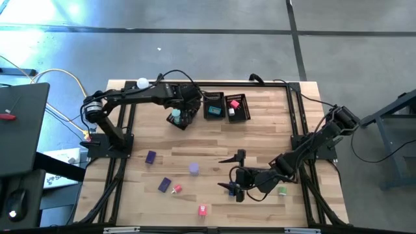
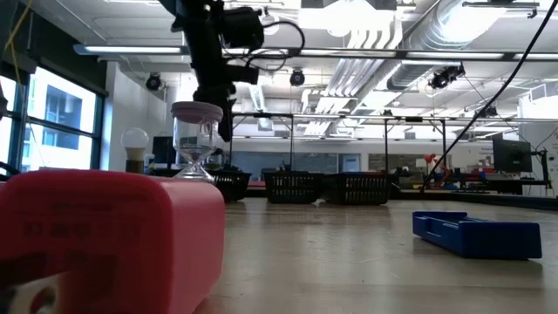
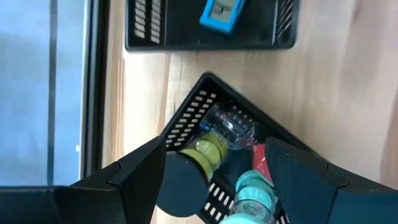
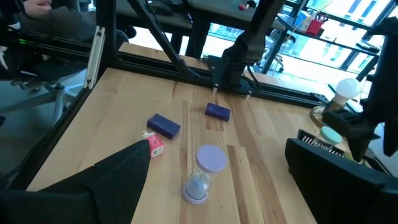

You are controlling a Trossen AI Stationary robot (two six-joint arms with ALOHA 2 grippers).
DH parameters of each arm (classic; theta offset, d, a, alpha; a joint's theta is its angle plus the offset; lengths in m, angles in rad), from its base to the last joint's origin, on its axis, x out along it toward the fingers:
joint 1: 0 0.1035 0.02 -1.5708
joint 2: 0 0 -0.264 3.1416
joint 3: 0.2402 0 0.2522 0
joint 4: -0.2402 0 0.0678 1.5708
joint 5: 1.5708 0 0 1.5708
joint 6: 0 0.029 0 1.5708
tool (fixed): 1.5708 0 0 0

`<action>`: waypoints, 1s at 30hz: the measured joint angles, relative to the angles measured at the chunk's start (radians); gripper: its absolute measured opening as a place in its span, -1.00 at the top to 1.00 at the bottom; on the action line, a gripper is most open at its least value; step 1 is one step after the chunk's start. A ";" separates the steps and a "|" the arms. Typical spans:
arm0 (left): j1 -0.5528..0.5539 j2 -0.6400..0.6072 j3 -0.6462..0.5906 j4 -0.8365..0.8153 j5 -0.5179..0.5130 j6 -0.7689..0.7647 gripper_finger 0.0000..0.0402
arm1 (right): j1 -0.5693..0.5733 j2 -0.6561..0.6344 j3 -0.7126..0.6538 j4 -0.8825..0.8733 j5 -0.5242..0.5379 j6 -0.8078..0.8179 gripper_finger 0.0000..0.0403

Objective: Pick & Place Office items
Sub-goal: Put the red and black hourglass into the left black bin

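Teal-capped piece [image 3: 252,198] sits in the basket below the left hand's [image 3: 214,180] parted fingers.

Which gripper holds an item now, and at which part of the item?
Neither. The left gripper is open above the tilted basket, with a teal-capped hourglass lying in it below the fingers. The right gripper is open and empty.

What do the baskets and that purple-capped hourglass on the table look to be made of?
The baskets look like black moulded plastic: their slotted walls show in the left wrist view. The hourglass seems to be clear glass or plastic, see-through at its waist, with matte purple caps, likely plastic.
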 joint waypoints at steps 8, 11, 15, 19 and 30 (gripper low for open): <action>-0.047 -0.067 0.000 0.001 0.002 -0.156 -0.33 | 0.000 0.000 0.000 -0.006 -0.001 0.032 -0.81; -0.061 -0.067 0.000 0.000 0.003 -0.285 -0.33 | 0.000 0.000 0.000 -0.016 -0.001 0.048 -0.81; -0.074 -0.067 0.000 0.003 0.004 -0.489 -0.33 | 0.000 0.000 0.000 -0.016 -0.001 0.052 -0.81; -0.075 -0.067 0.000 -0.003 -0.006 -0.621 -0.33 | 0.001 0.000 0.000 -0.018 -0.013 0.070 -0.81; -0.073 -0.040 -0.002 -0.032 -0.006 -0.602 -0.33 | 0.001 0.000 0.000 -0.063 -0.127 0.070 -0.81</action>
